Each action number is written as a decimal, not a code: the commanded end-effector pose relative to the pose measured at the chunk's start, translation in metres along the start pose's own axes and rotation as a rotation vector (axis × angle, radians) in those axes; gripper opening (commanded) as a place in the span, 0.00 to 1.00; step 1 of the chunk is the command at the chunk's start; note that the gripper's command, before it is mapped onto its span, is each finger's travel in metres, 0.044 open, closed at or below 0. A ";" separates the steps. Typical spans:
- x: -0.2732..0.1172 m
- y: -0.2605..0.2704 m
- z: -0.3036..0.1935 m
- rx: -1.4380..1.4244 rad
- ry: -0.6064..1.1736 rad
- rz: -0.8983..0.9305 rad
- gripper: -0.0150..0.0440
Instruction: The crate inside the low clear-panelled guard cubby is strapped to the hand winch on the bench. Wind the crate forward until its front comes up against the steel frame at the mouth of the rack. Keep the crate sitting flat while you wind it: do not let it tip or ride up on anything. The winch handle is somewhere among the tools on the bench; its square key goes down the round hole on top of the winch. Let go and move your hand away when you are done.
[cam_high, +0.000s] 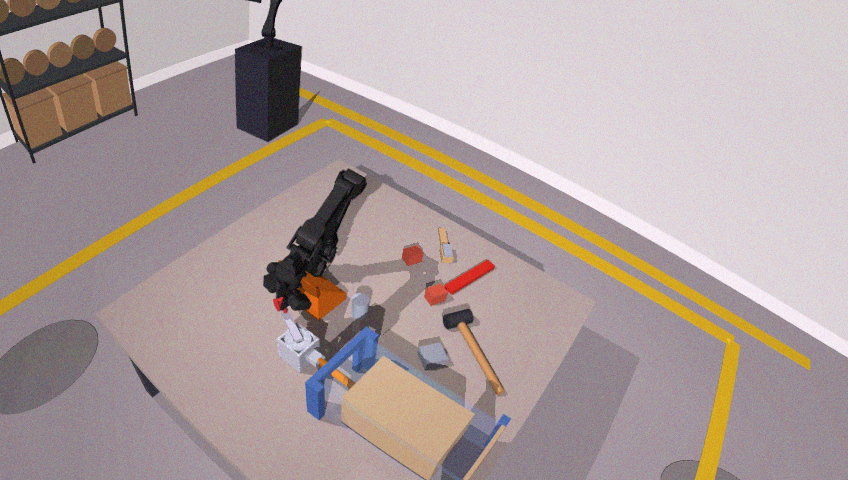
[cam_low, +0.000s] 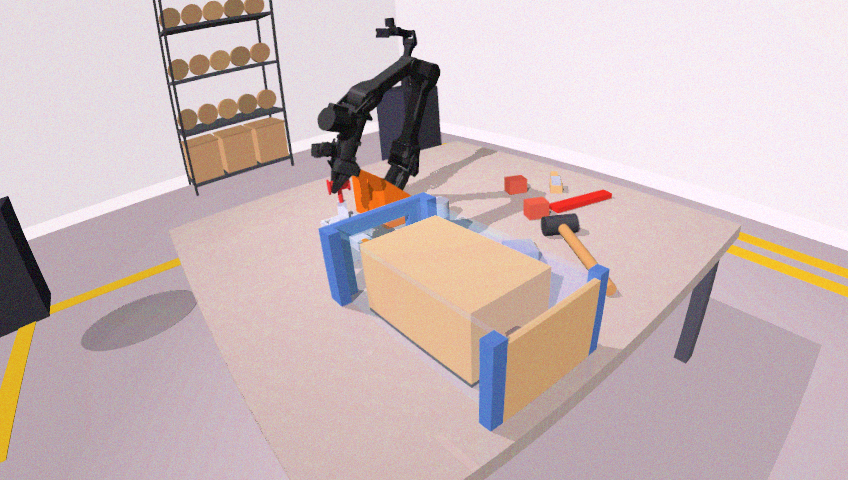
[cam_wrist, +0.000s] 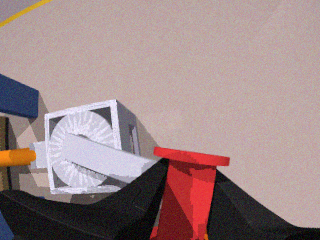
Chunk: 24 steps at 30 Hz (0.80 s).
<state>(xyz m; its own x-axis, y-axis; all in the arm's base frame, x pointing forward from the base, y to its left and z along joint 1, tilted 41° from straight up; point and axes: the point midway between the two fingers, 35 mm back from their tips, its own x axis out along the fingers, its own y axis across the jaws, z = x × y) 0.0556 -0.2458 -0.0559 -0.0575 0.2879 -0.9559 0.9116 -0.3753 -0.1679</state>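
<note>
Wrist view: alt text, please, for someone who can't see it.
Black gripper fingers clamp the red knob of a pale crank arm, which reaches over the top of a white boxy winch. An orange strap runs from the winch toward the left edge.

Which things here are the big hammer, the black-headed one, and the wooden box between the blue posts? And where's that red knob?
Hammer (cam_high: 457, 318) (cam_low: 559, 225): top and exterior views, black head.
Box (cam_high: 410, 401) (cam_low: 455, 261): top and exterior views, lid.
Red knob (cam_wrist: 191, 192): wrist view, shaft below its flange.
</note>
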 end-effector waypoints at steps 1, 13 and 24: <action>0.007 0.001 0.011 -0.002 -0.015 -0.004 0.25; 0.013 0.004 0.026 -0.002 -0.016 -0.004 0.25; 0.018 0.008 0.038 -0.001 -0.017 -0.004 0.25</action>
<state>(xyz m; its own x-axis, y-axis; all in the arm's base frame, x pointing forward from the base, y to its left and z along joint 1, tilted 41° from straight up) 0.0446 -0.2714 -0.0772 -0.0721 0.2818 -0.9568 0.9084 -0.3776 -0.1796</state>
